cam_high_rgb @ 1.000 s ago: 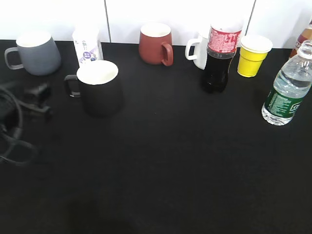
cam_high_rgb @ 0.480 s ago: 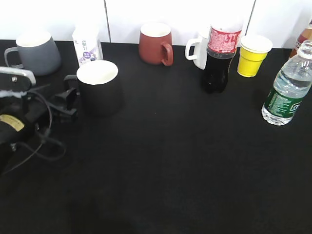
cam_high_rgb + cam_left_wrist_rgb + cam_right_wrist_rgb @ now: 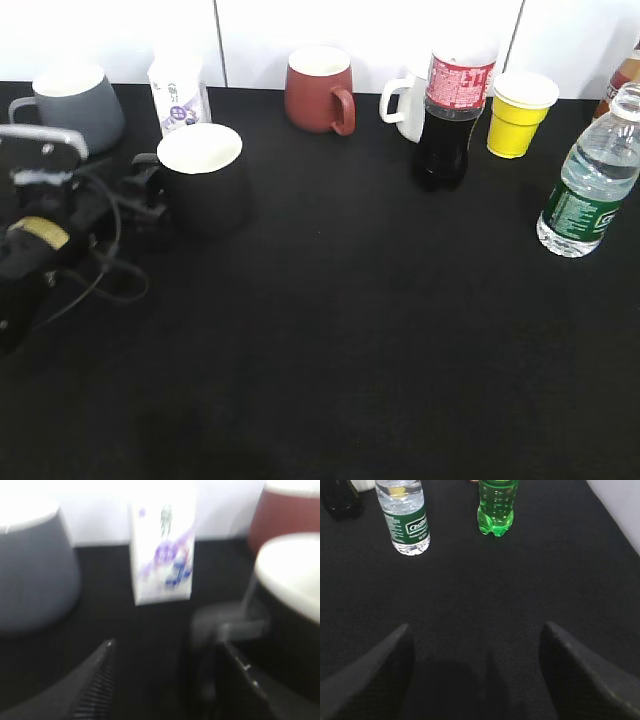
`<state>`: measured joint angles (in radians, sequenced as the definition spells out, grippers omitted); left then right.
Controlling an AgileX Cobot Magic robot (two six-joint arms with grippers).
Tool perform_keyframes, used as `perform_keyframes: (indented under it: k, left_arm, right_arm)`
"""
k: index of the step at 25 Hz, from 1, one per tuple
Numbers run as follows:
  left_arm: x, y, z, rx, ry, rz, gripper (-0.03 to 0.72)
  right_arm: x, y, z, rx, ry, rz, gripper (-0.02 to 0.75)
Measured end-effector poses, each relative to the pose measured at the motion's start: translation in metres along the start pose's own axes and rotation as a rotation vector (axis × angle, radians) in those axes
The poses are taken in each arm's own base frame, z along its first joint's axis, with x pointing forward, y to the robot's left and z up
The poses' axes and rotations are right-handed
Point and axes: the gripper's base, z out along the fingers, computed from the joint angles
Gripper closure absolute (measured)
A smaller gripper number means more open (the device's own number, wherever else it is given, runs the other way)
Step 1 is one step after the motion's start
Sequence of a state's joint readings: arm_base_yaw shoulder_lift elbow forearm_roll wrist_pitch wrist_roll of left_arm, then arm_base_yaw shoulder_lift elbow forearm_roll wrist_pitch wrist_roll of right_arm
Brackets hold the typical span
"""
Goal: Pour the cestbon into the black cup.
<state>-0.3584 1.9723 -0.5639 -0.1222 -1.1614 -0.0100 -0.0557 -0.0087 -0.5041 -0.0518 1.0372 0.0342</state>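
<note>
Counter: black and matte, backed by a white panelled wall.
Cestbon: stood upright at the far right of the counter, well apart from the black cup; in the right wrist view it is seen beside a green bottle.
Black cup: stood upright at the left, white inside, handle turned toward the left gripper.
Left gripper: brought in low from the left edge, just beside the cup's handle; its fingers are held apart, with the handle seen between them in the blurred left wrist view; contact cannot be told.
Right gripper: held high over bare counter, short of the cestbon; its fingers are spread wide, with nothing between them.
Back row: grey mug, white carton, red mug, white mug, cola bottle, yellow cup.
</note>
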Motion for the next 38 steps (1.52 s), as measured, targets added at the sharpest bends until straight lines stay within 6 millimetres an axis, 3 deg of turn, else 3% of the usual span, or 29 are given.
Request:
perform_keyframes:
  k: [4,8,9,15,21,24,32,35,38]
  left_arm:
    - [0.007,0.013,0.026,0.031,-0.032,0.027,0.283]
    - [0.005,0.015,0.051,0.222,-0.075,0.001,0.617]
    - [0.005,0.015,0.051,0.236,-0.073,0.000,0.638]
    - [-0.002,0.004,0.044,0.350,-0.038,-0.003,0.638]
    - [-0.062,-0.016,0.021,0.570,-0.151,0.032,0.639]
    - [-0.080,-0.018,0.014,0.589,-0.190,0.014,0.639]
    - [-0.081,-0.018,0.014,0.581,-0.191,-0.007,0.639]
    - [-0.081,-0.018,0.014,0.581,-0.191,-0.007,0.639]
    - [-0.081,-0.018,0.014,0.584,-0.190,-0.005,0.639]
  right_arm:
    - [0.000,0.000,0.000,0.000,0.000,0.000,0.148]
    - [0.000,0.000,0.000,0.000,0.000,0.000,0.148]
    - [0.000,0.000,0.000,0.000,0.000,0.000,0.149]
    - [0.000,0.000,0.000,0.000,0.000,0.000,0.150]
    - [0.000,0.000,0.000,0.000,0.000,0.000,0.150]
    - [0.000,0.000,0.000,0.000,0.000,0.000,0.150]
    - [-0.002,0.002,-0.001,-0.021,-0.015,0.012,0.151]
    - [-0.046,0.005,0.003,-0.051,-0.319,0.032,0.151]
    - [-0.083,0.007,0.047,-0.049,-0.376,0.020,0.152]
